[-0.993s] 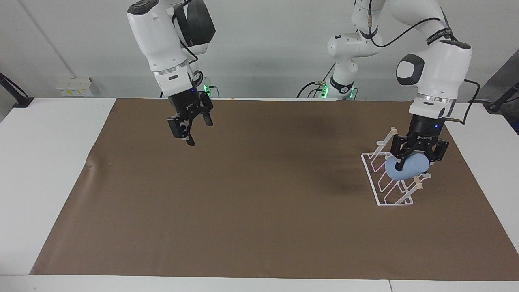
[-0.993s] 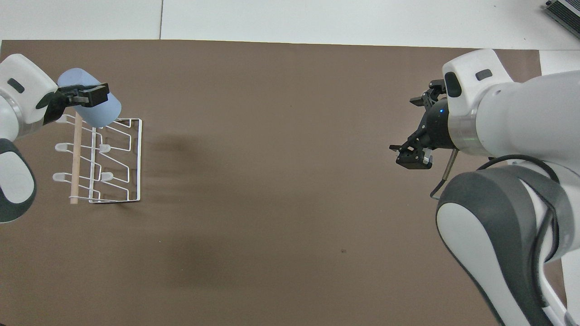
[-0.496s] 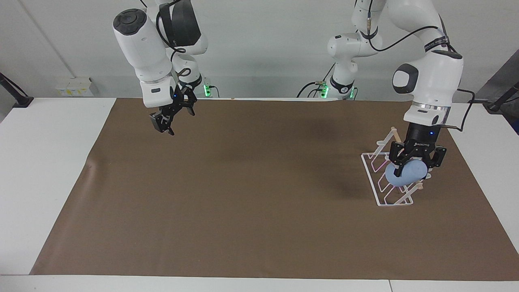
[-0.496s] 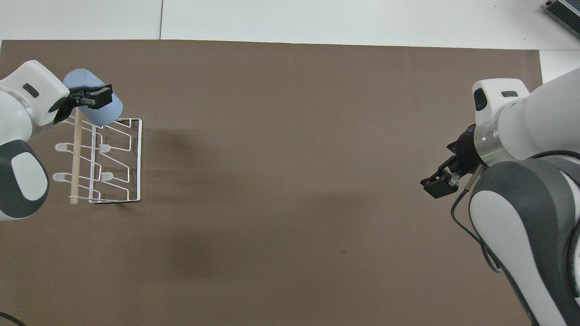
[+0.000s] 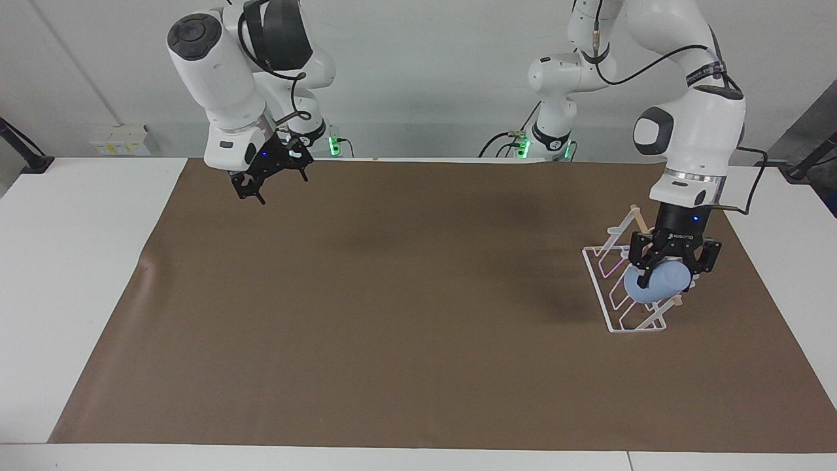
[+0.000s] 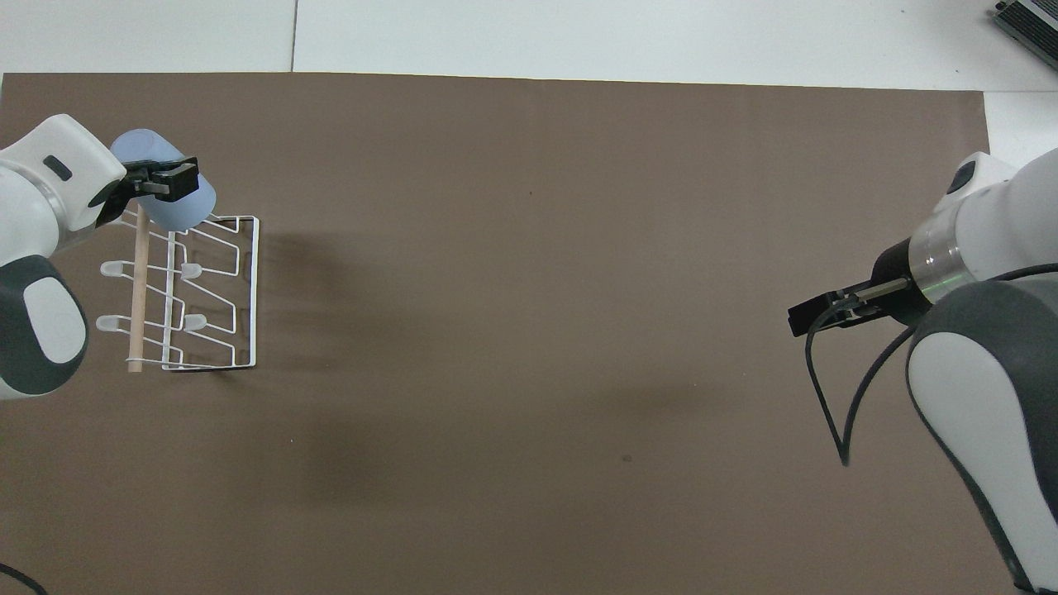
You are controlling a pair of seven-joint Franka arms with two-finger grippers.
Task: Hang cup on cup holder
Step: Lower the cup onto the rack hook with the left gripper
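The light-blue cup [image 5: 659,288] [image 6: 183,211] lies tilted on its side in my left gripper [image 5: 673,269] [image 6: 157,180], which is shut on it. It is at the slanted prongs at the end of the cup holder [image 5: 611,307] [image 6: 245,289] that lies farther from the robots; whether it rests on a prong I cannot tell. The holder is a white wire rack with a wooden rod [image 6: 137,297], standing at the left arm's end of the table. My right gripper [image 5: 256,186] [image 6: 814,316] is open and holds nothing, up over the mat's edge near its own base.
A brown mat [image 5: 418,340] [image 6: 529,248] covers most of the white table [image 5: 72,261]. A black cable [image 6: 826,405] loops down from the right arm's wrist.
The left gripper has sunk a little with the cup, closer to the holder's prongs. The right arm has drawn back toward its base and turned its gripper.
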